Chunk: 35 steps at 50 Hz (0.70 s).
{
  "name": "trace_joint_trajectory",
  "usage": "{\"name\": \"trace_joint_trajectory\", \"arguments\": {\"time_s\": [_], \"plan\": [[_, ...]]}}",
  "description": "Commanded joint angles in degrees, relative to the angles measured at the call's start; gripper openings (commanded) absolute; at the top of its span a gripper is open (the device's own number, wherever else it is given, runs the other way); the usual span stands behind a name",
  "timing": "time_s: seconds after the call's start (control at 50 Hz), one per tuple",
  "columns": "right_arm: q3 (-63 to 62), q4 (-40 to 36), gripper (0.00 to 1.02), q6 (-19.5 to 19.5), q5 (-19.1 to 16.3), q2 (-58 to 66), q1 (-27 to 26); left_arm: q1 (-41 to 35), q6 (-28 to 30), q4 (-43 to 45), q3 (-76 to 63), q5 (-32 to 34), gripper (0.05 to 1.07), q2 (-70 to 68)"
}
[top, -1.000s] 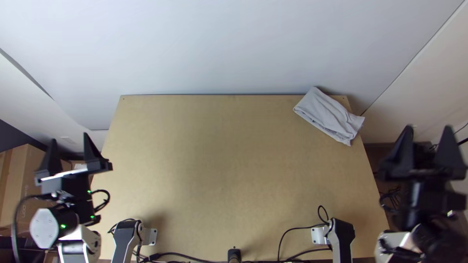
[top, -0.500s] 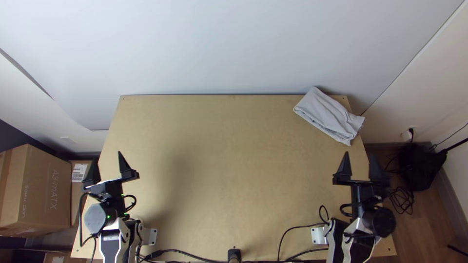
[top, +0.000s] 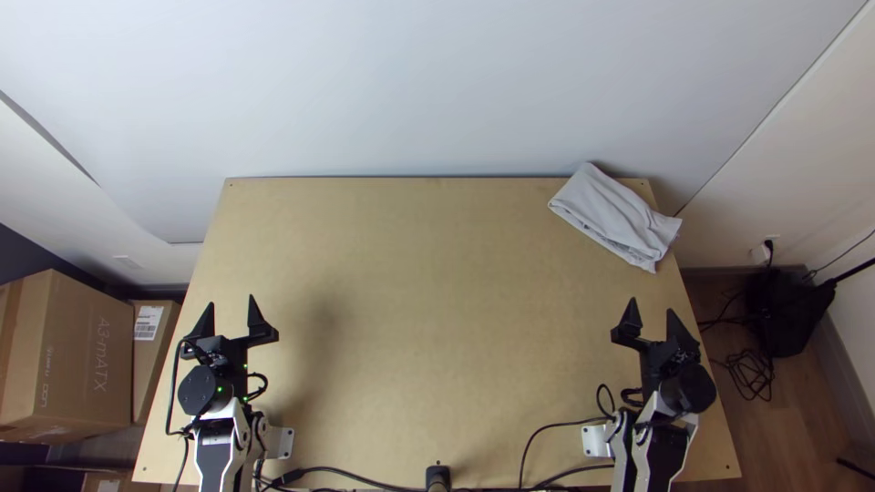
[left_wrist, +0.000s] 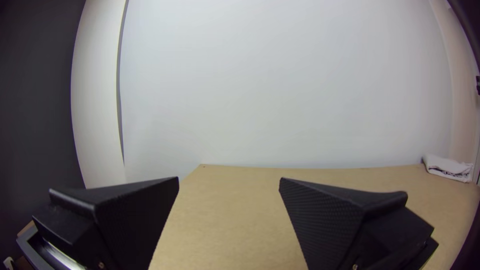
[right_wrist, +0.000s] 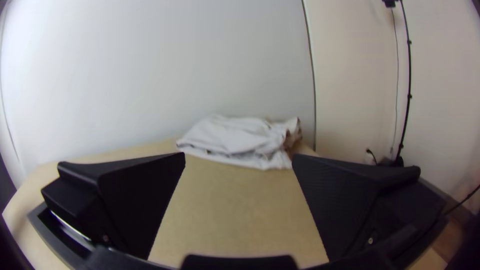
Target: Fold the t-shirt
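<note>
Left gripper [top: 231, 302] and right gripper [top: 652, 306]: fingers apart. T-shirt [top: 615, 217] beyond right one, layered, inner folds hidden.

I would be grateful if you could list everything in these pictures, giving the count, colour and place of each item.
T-shirt: one, pale grey, loosely folded at the table's far right corner.
Table: one, light wood, in front of the arms.
Cardboard boxes: at least two, brown, beyond the table's left edge.
Bulky object: one, black, on the floor at right.
Cables: several, black, by the arms' bases and on the right-hand floor.
Metal plates: two, silvery, beside the arms' bases.
Small device: one, black, middle of the near edge.
Walls: several, mostly white, around the table.
Arms: two, silver-white and black, near left and near right.
Left gripper: one, black, open, over the table's left side.
Right gripper: one, black, open, over the right side.
</note>
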Motion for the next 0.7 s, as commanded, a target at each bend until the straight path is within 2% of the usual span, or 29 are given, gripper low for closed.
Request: {"name": "trace_joint_trajectory", "arguments": {"time_s": [0.0, 0.18, 0.68], "plan": [[-2.29, -0.52, 0.99, -1.00, 0.58, 5.74, -0.56, -0.26, -0.86, -0.79, -2.63, 0.56, 1.02, -0.34], [-2.29, -0.25, 0.99, -1.00, 0.58, -2.96, -0.38, -0.17, -0.86, -0.79, -2.63, 0.56, 1.02, -0.34], [-2.29, -0.43, 0.99, -1.00, 0.58, -2.53, -0.12, -0.17, -0.86, -0.79, -2.63, 0.56, 1.02, -0.34]]}}
